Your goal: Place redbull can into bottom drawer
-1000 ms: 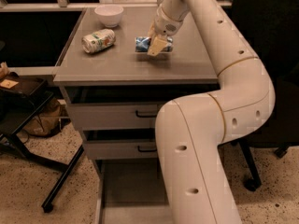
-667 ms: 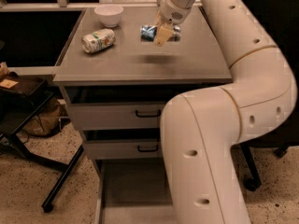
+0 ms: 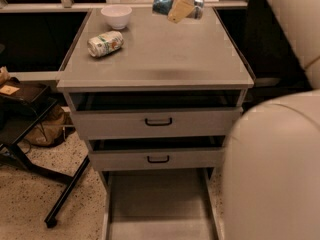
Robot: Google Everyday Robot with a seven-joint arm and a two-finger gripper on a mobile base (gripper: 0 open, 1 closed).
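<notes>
The gripper (image 3: 181, 8) hangs above the middle of the cabinet's grey surface (image 3: 165, 59), its jaws pinching the redbull can (image 3: 161, 4) across the middle. The can is off the surface, its long axis running left to right. The bottom drawer (image 3: 160, 199) stands pulled out, well below and nearer the camera than the can, its floor bare. A white-and-green can (image 3: 105, 43) lies on its side beside a white bowl (image 3: 116, 15), in which nothing shows.

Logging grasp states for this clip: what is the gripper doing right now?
Gripper: closed on the small slim blue-and-silver metal redbull can, over the middle of the grey cabinet top.
</notes>
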